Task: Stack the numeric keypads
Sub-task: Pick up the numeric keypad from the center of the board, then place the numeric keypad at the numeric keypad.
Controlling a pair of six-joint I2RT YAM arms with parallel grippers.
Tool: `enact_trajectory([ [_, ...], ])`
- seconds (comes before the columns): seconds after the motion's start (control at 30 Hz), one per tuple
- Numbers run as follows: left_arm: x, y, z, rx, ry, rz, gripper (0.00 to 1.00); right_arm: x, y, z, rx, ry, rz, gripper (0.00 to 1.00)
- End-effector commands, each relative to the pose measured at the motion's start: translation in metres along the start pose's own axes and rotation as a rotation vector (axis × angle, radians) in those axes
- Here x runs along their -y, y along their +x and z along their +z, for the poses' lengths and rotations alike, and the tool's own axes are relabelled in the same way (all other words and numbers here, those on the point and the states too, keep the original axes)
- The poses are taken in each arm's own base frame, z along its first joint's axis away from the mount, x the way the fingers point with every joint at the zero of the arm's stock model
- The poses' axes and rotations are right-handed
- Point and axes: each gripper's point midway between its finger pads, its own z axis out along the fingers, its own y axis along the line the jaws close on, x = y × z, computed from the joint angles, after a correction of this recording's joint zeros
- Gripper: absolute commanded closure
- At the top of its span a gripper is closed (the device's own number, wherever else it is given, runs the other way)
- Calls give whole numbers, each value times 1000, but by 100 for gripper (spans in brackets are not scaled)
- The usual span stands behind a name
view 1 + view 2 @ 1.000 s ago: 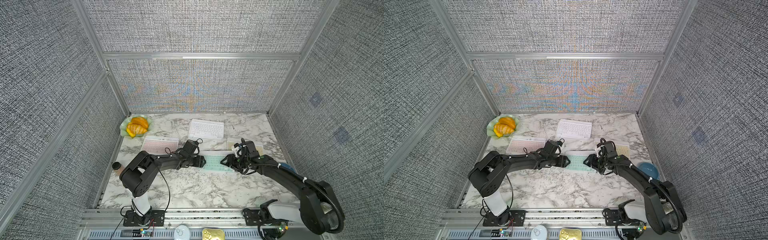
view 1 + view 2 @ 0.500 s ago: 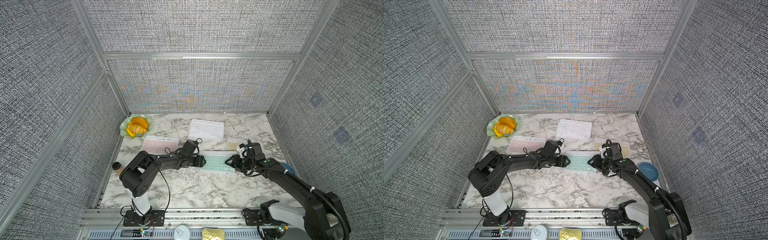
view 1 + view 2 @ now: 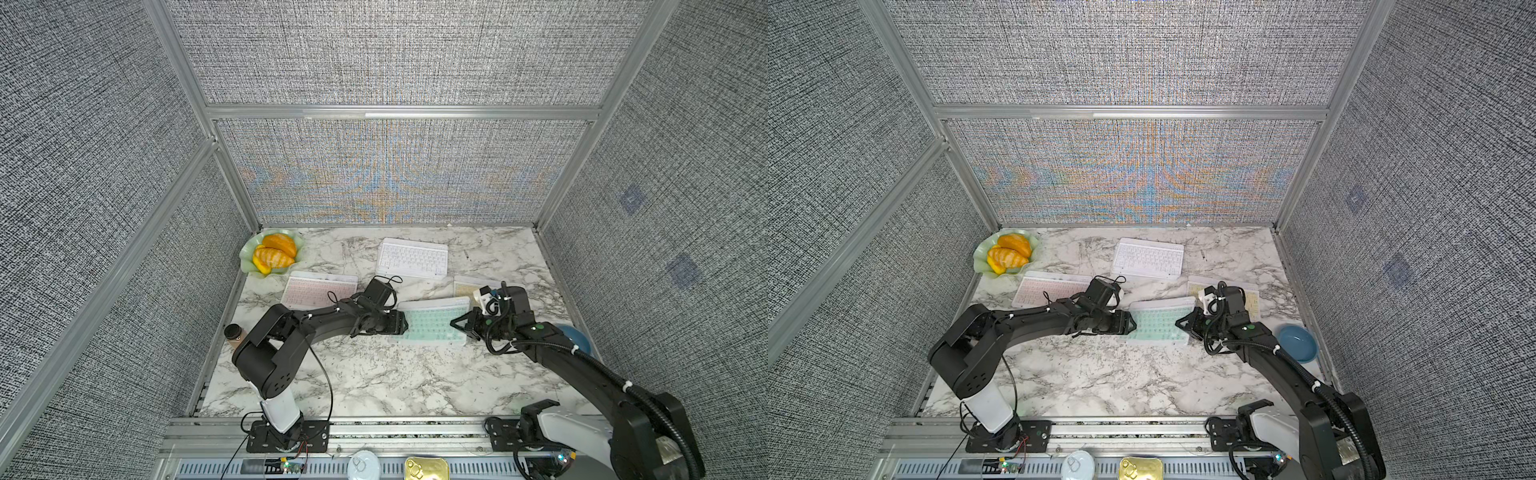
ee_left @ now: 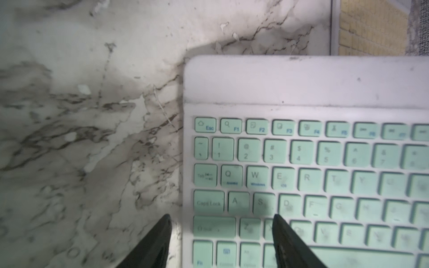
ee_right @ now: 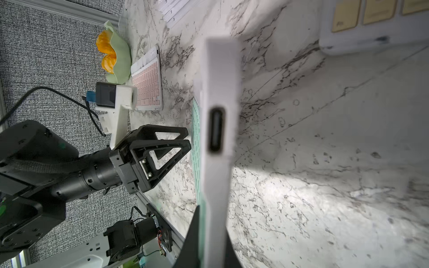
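In both top views, a mint keypad (image 3: pixel 432 326) (image 3: pixel 1158 326) sits mid-table (image 3: pixel 374 374) between the left gripper (image 3: pixel 403 323) and the right gripper (image 3: pixel 455 324).

Left wrist view: the left gripper (image 4: pixel 220 217) is slightly spread, straddling the keypad's short edge.

Right wrist view: the right gripper (image 5: pixel 212 222) pinches the keypad's opposite edge.

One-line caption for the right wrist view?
Right fingers pinch the mint keypad edge-on, its port showing; left fingers at its far end.
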Motion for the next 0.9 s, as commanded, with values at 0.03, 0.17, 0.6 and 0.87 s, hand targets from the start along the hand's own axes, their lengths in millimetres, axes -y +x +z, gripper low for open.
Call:
enact_trajectory([
  [0.03,2,-31,-35,69,-10,-45,31,-25,-16,-7,52,-74,-6,100],
  [0.17,-1,-65,-73,176,-9,-71,30,-50,-33,-15,92,-130,-41,100],
  [0.6,-26,-118,-107,293,-115,-122,29,-124,-153,-1,210,-335,-180,100],
  [0.87,-42,-128,-102,279,-143,-133,29,-116,-222,46,164,-366,-194,100],
])
